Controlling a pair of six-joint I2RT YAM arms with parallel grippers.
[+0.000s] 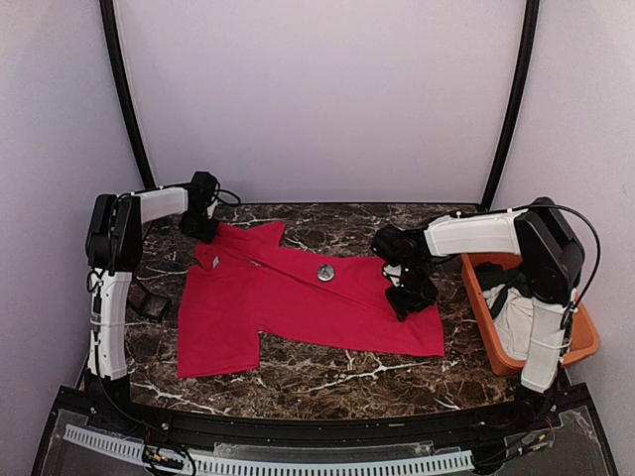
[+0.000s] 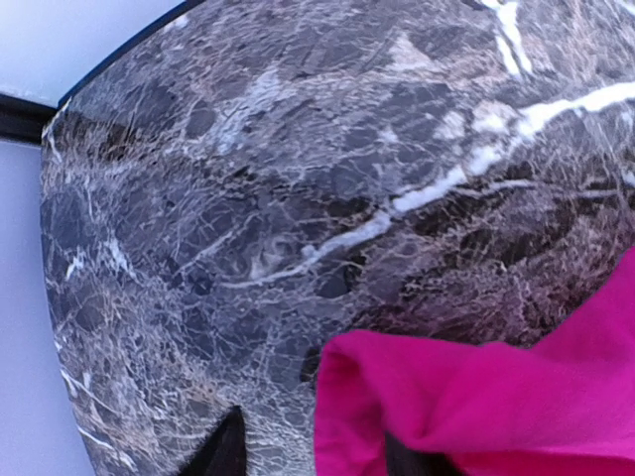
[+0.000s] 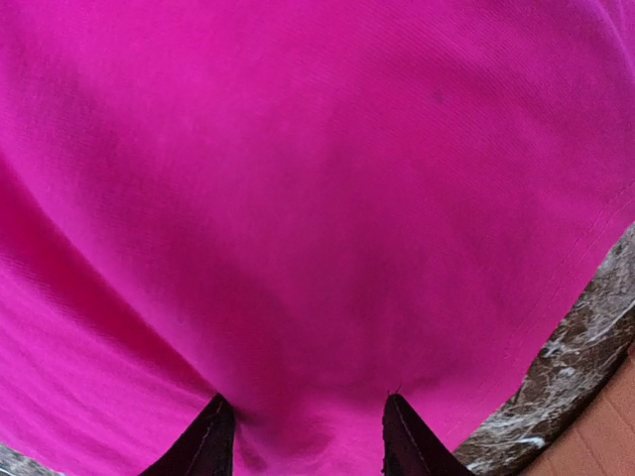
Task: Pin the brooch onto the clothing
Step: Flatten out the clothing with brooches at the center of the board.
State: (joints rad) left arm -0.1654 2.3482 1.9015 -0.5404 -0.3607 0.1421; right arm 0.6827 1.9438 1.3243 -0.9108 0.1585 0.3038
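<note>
looking down at a dark marble desk [image 1: 327, 372] with the clothing [image 1: 298, 317], a bright red t-shirt, spread out mostly flat across the middle. spotted the brooch [image 1: 325, 272], small, round and silvery, sitting on top of the red fabric close to the shirt's far edge, roughly midway between the two arms. can't tell whether pinned through or just lying there.

found the left hand [image 1: 203, 228] at the far left corner of the shirt, close to the far left corner of the desk. from the left wrist view, got its fingers [image 2: 228, 448] partway apart, with a folded red edge lying in the gap and up against one finger, and the other finger clear of it over bare marble. not clamped on anything, by the look of it.

got the right hand [image 1: 409, 302] down on the right part of the shirt, just in from its right edge. from the right wrist view, fingers [image 3: 208, 443] also partway apart, tips down at smooth red fabric filling nearly the whole view, with a sliver of marble at the lower right. no grip on the cloth as far as visible.

off to the right, an orange bin [image 1: 585, 342] at the desk's right edge, holding a white cloth [image 1: 516, 322] and a dark green garment [image 1: 506, 283]. also a small black thing [image 1: 149, 302] on the desk just left of the shirt, too dim to make out.
</note>
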